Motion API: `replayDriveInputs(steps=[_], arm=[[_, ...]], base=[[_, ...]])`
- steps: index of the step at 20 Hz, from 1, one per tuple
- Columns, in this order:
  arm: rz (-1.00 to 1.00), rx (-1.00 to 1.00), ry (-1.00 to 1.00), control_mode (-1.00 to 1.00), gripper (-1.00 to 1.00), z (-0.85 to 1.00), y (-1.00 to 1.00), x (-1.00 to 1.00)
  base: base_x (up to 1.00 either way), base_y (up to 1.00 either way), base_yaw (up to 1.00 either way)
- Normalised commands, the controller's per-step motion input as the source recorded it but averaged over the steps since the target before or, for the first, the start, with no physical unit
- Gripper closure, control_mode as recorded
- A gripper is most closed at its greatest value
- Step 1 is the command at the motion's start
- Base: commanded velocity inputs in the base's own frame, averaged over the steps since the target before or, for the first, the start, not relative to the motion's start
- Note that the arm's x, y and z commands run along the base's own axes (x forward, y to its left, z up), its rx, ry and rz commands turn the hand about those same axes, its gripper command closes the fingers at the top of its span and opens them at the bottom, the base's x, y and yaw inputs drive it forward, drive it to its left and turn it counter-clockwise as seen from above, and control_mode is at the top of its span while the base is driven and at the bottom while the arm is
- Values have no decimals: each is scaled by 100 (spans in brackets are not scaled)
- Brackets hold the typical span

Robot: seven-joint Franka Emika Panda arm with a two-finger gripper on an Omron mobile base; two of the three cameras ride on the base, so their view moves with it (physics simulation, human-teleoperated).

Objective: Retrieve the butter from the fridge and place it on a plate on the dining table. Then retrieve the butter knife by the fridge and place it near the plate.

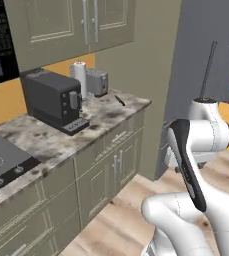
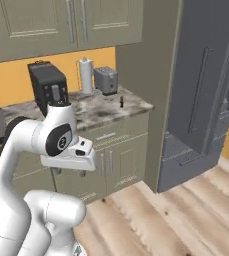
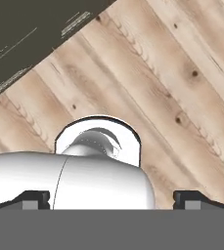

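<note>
While the arm sat folded above its base, the task appeared half done. The gripper pointed down at the plank floor, its two dark fingertips standing far apart at the edges of the hand view with nothing between them; it held nothing.

To the right stood the grey fridge, tall beside the olive-beige cabinet run, its long bar handle plain in the right base view. One door looked to stand ajar, though the angle made that hard to confirm, and the inside could not be seen. The butter was presumed already retrieved.

On the marble wall counter, near its end by the fridge, lay the butter knife, a slim dark thing resting apart from the other items; in the right base view it read as a small dark mark close to the counter's front edge. It lay untouched.

Further back on that counter stood a black coffee machine, a paper towel roll and a toaster, with a cooktop at the near left.

Judged from these views, the second half of the job remained: fetching the knife and carrying it to the plate on the dining table. The base seemed parked back from the fridge, which suggested the knife step was the one in hand.
</note>
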Motion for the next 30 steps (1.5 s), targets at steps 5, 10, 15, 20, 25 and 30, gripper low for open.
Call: replayDriveInputs(steps=[5, 10, 15, 20, 25, 30], arm=[[0, 0, 0, 100, -100, 0, 0, 0], [0, 0, 0, 100, -100, 0, 0, 0], [0, 0, 0, 100, -100, 0, 0, 0], [0, 0, 0, 100, -100, 0, 0, 0], [0, 0, 0, 100, -100, 0, 0, 0], [0, 0, 0, 100, -100, 0, 0, 0]], base=[[98, -20, 56], [66, -27, 48], [30, -18, 38], [38, -24, 29], [53, -51, -4], [50, -61, -10]])
